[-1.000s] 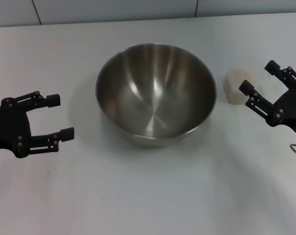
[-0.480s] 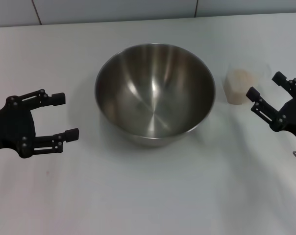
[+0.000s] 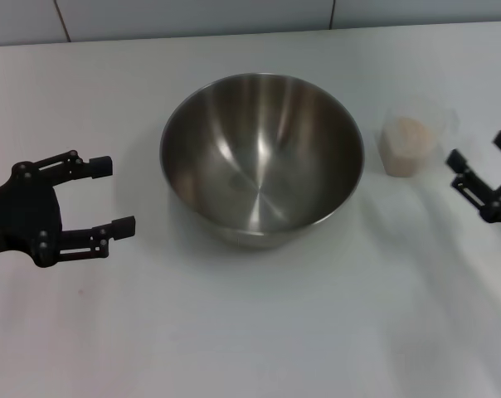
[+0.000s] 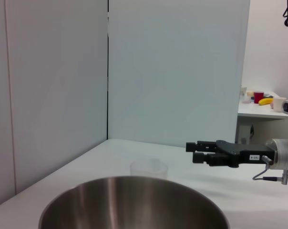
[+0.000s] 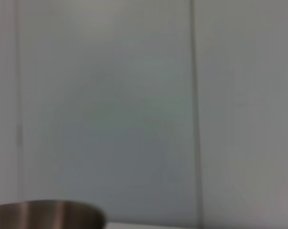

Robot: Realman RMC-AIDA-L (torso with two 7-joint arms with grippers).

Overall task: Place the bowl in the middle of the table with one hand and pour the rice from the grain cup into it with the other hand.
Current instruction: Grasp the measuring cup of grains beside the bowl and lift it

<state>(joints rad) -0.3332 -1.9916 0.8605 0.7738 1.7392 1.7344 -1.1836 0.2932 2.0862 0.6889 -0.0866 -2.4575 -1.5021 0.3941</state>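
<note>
The steel bowl (image 3: pixel 262 154) stands upright and empty in the middle of the white table (image 3: pixel 250 332). Its rim also shows in the left wrist view (image 4: pixel 134 202) and the right wrist view (image 5: pixel 48 213). The clear grain cup (image 3: pixel 410 138) stands just right of the bowl with pale rice (image 3: pixel 408 133) in it; it also shows behind the bowl in the left wrist view (image 4: pixel 149 168). My left gripper (image 3: pixel 108 196) is open and empty, a short way left of the bowl. My right gripper (image 3: pixel 481 154) is open and empty at the right edge, apart from the cup; it also shows in the left wrist view (image 4: pixel 192 151).
A tiled wall edge (image 3: pixel 192 16) runs along the far side of the table. White partition panels (image 4: pixel 177 71) stand behind the table. A side table with small coloured objects (image 4: pixel 261 99) is far off.
My right gripper has drawn back to the right, away from the grain cup, which now stands fully in view. My left gripper has shifted slightly toward the bowl.
</note>
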